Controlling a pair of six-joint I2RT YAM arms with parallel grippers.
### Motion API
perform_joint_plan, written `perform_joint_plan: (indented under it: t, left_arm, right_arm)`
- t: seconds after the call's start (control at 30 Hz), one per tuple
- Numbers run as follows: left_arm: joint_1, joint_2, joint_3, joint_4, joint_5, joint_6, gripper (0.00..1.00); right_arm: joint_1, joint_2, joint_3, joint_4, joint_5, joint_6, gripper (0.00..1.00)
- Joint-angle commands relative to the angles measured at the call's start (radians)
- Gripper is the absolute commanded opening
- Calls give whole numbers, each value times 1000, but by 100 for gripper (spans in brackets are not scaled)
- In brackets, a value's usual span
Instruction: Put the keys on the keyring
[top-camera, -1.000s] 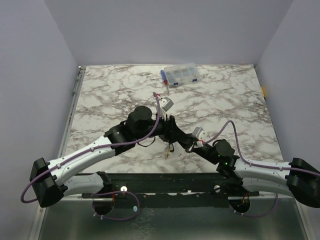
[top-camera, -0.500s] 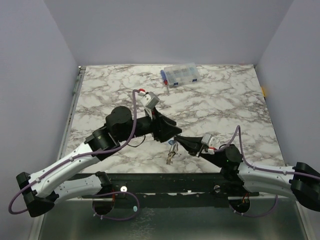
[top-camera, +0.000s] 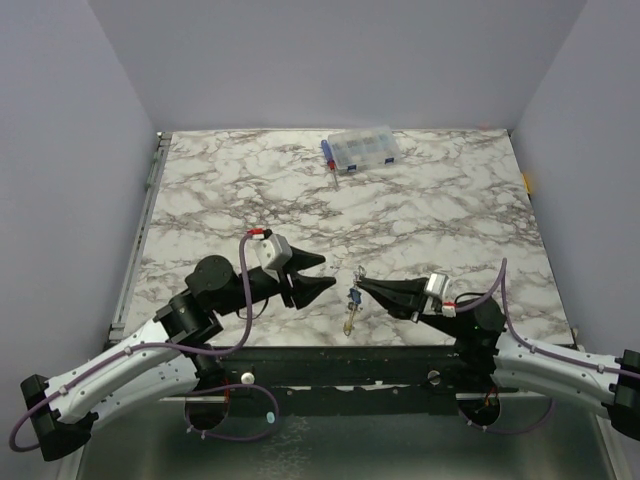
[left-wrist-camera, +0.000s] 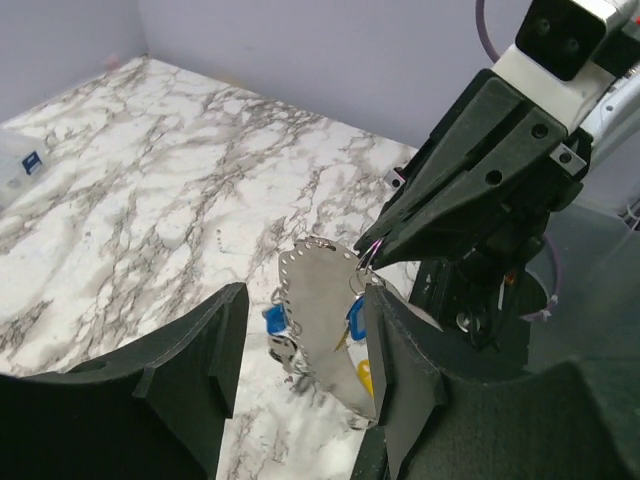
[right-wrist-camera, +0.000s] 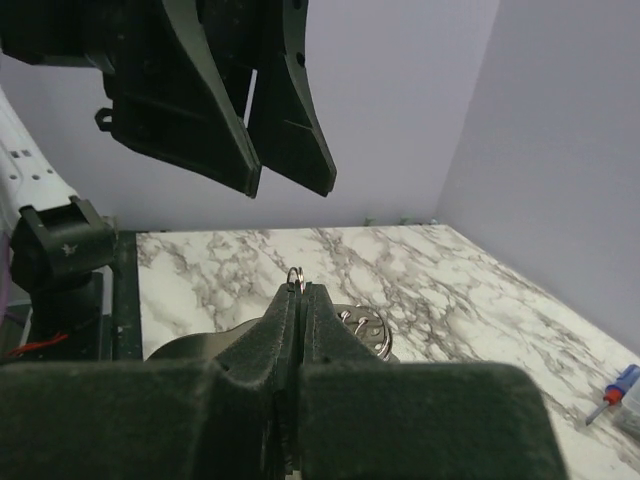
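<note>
Keyring (left-wrist-camera: 318, 300) hangs lower centre over desk (top-camera: 450, 220), pinched by closed right end effector (top-camera: 364, 285), blue and yellow keys (top-camera: 351, 306) apparently threaded; left end effector (top-camera: 327, 272) spread, empty; task seemingly near done.

The keys (left-wrist-camera: 272, 320) are being partly hidden by the left fingers (left-wrist-camera: 400, 370). From above, they are being shown small but distinguishable.

the keyring (right-wrist-camera: 295, 276) is sitting in the tip of the right gripper (top-camera: 363, 286), above the table's (top-camera: 450, 230) front edge, with the keys (top-camera: 352, 302) hanging below it. the left gripper (top-camera: 328, 272) is hovering just left of them. the compartment box (top-camera: 362, 148) is lying far behind, near the back edge.
</note>
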Motion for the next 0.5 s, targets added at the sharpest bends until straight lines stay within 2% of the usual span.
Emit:
perform_joint_plan:
  t: [0.0, 0.17, 0.47]
  left_arm:
    - [-3, -29, -21, 124, 140, 91, 55]
    - [-3, -33, -55, 190, 256, 103, 55]
    - [-3, -6, -95, 278, 344, 69, 64]
  right_arm:
    - [4, -89, 54, -91, -73, 59, 0]
    - [4, -169, 79, -159, -97, 100, 0]
    - [4, -214, 133, -259, -130, 123, 0]
